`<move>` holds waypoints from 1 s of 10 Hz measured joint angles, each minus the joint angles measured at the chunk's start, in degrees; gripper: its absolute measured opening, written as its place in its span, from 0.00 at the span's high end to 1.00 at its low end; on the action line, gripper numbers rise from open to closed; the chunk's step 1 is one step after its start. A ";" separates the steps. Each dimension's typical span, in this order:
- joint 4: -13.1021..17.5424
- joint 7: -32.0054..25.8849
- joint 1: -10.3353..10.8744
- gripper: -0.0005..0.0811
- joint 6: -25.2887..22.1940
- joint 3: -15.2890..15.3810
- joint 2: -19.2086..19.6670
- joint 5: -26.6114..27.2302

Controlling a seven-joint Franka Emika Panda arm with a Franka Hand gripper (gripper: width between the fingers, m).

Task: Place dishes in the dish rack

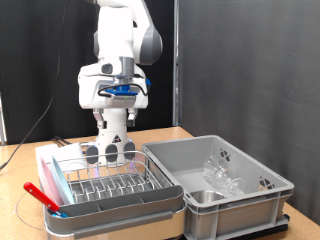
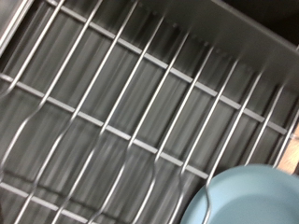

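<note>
Above the silver wire dish rack [image 1: 105, 182] in its white tray hangs the two-finger gripper [image 1: 110, 150]; it is open; one round light-blue plate [image 2: 252, 196] shows at the wrist view's edge, against the wires; it might jam across the prongs; clear glass pieces [image 1: 222, 172], count unclear, lie in one large grey plastic bin [image 1: 255, 195]; one red utensil [image 1: 42, 195] rests at the rack's corner.

Couldn't read a single word or number anywhere in either view. The arm [image 1: 118, 60] was white with a black triangle logo on its base, the grey bin [image 1: 262, 178] on the right had dark patterned marks on its wall, and the rack [image 2: 121, 103] was wire with a grey utensil holder. Anything smaller was too blurry to make out.
</note>
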 joint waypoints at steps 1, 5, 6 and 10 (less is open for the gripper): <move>0.41 -1.06 0.32 0.01 -1.91 -0.14 0.05 1.31; 5.27 -18.49 8.59 0.01 -8.78 -1.01 2.26 12.35; 6.67 -18.26 9.42 0.01 -10.82 0.15 3.18 11.97; 8.60 -15.04 9.46 0.01 -13.18 3.06 5.17 10.38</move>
